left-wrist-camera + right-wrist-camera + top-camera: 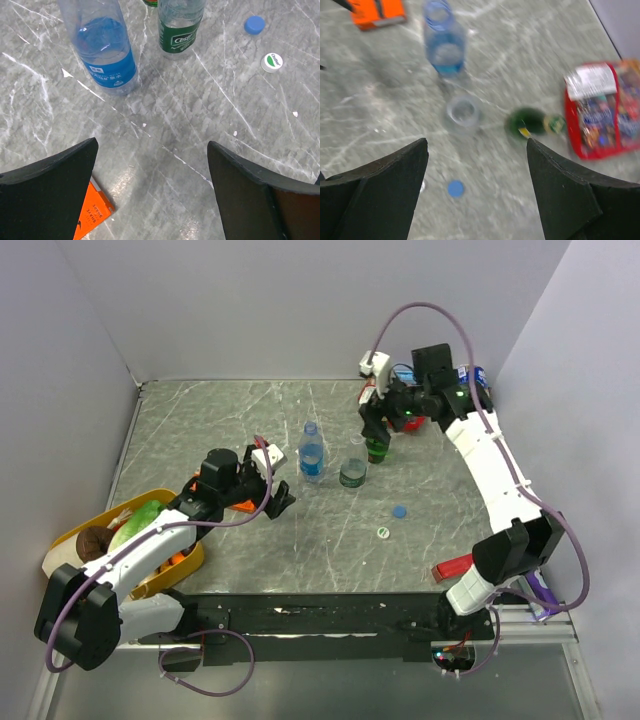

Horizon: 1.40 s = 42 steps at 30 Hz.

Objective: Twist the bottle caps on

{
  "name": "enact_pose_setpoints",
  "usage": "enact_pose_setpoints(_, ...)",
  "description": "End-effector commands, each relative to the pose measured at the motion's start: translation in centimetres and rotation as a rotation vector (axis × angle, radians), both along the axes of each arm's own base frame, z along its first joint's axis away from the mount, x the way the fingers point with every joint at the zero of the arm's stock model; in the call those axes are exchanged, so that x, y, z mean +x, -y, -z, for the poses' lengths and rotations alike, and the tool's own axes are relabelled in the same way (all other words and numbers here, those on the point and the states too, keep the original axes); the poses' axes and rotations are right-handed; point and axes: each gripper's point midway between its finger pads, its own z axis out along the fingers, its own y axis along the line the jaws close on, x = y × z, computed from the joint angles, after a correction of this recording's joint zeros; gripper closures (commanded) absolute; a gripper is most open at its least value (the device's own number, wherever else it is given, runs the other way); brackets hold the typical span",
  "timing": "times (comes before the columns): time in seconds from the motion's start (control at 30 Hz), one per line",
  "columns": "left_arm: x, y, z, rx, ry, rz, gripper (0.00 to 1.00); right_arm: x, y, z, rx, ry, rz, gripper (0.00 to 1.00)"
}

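A clear water bottle (pixel 311 455) (pixel 105 50) (pixel 442 40) with a blue label stands uncapped mid-table. To its right stands a dark green bottle (pixel 376 449) (pixel 522 125), directly under my right gripper (pixel 375 430) (pixel 476 145). That gripper hangs above the table, open and empty, and its view is blurred. A plain blue cap (pixel 399 510) (pixel 254 24) (pixel 455 188) and a green-rimmed white cap (pixel 382 532) (pixel 272 62) lie loose on the table in front of the bottles. My left gripper (pixel 280 488) (pixel 152 145) is open over bare table, just left of the water bottle.
A clear green-labelled bottle (pixel 352 473) (pixel 180 30) (pixel 463 112) stands between the other two bottles. An orange box (pixel 240 506) (pixel 92 212) lies under my left gripper. A red packet (pixel 602 110) lies behind the green bottle. A yellow basket (pixel 190 558) sits at the left edge.
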Motion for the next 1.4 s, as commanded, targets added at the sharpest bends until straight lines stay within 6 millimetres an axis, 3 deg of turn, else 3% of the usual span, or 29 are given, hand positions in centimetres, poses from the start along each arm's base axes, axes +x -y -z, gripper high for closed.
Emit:
enact_pose_setpoints(0.0,0.7,0.2,-2.6,-0.013,0.070,0.019,0.04,2.0,-2.6,-0.2,0.052,0.025,-0.024,0.14)
enact_pose_setpoints(0.13,0.5,0.0,-2.8,-0.010,0.080,0.019,0.04,3.0,-3.7,0.3,0.044,0.019,-0.017,0.15)
enact_pose_setpoints(0.33,0.3,-0.2,-2.4,-0.017,0.071,0.017,0.04,2.1,-4.2,3.7,0.004,-0.066,-0.048,0.15)
enact_pose_setpoints(0.57,0.4,-0.2,-2.4,-0.024,0.067,0.017,0.04,1.8,-4.3,5.6,-0.022,-0.106,-0.028,0.21)
enact_pose_setpoints(0.83,0.4,-0.3,-2.5,-0.023,0.073,0.017,0.04,2.3,-4.0,6.5,-0.049,-0.116,-0.003,0.37)
enact_pose_setpoints(0.97,0.4,-0.2,-2.6,-0.027,0.078,0.020,0.04,1.8,-3.9,6.9,-0.057,-0.134,-0.015,0.55)
enact_pose_setpoints(1.03,0.2,0.0,-2.7,-0.032,0.079,0.041,0.04,1.2,-4.0,6.7,-0.049,-0.142,-0.028,0.60)
enact_pose_setpoints(1.17,-0.5,0.8,-3.3,-0.040,0.106,0.105,0.04,-1.1,-4.0,3.7,-0.015,-0.109,-0.069,0.72)
enact_pose_setpoints(1.37,-2.5,3.7,-4.8,-0.124,0.126,0.237,0.04,-7.9,-5.3,-1.0,0.092,-0.165,-0.229,0.81)
